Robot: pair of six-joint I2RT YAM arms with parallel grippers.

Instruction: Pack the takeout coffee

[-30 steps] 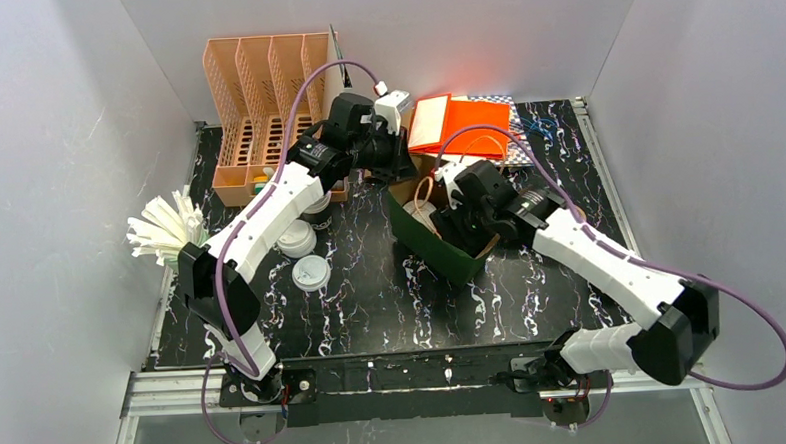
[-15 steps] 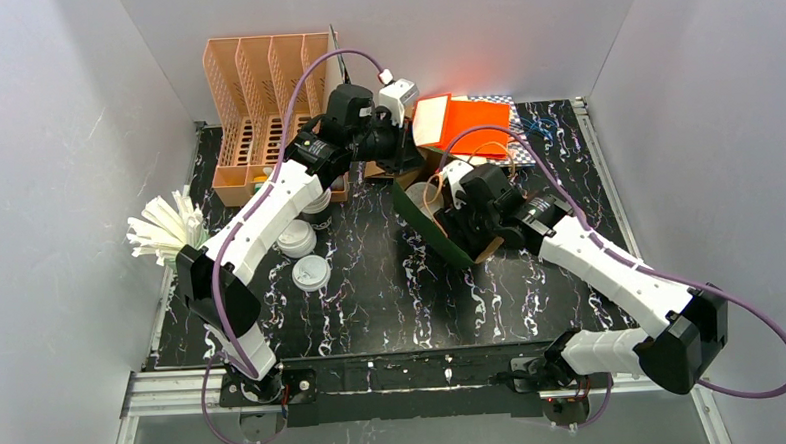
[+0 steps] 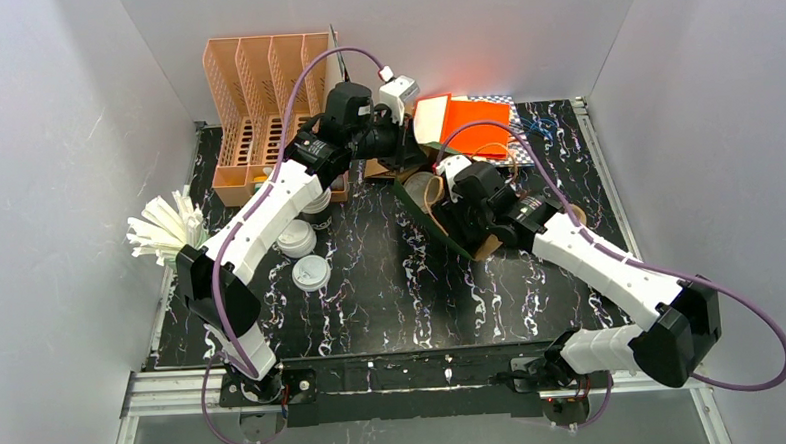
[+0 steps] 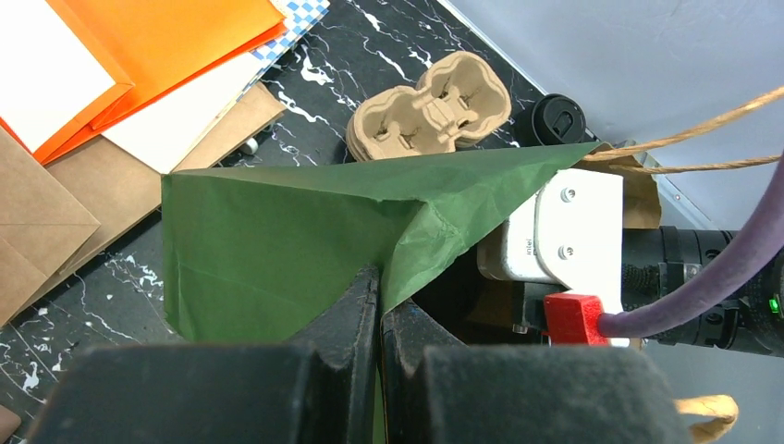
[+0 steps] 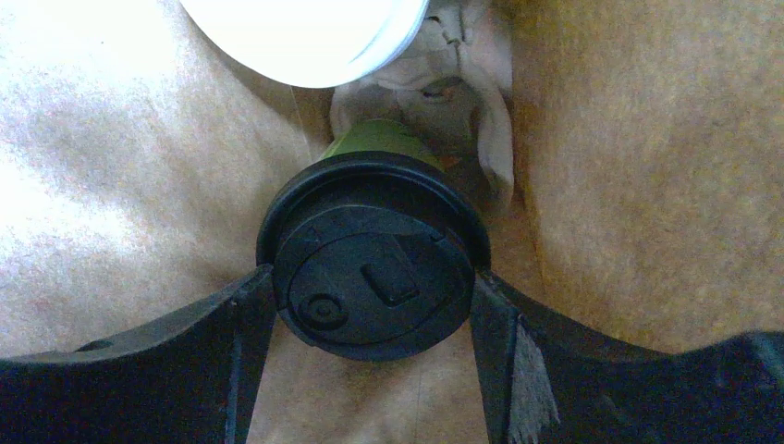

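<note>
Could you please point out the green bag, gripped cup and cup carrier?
green bag (image 4: 277,231): left wrist view, side panel.
gripped cup (image 5: 374,268): right wrist view, black lid.
cup carrier (image 4: 430,104): left wrist view, top.

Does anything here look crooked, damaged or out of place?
The green paper bag leans instead of standing upright, and its rim is creased where the left gripper pinches it. The right gripper holds a black-lidded cup inside.

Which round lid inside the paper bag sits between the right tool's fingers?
The black plastic lid on the green cup: the right tool closes on both its sides. The white round lid lies beyond the fingertips, untouched.
</note>
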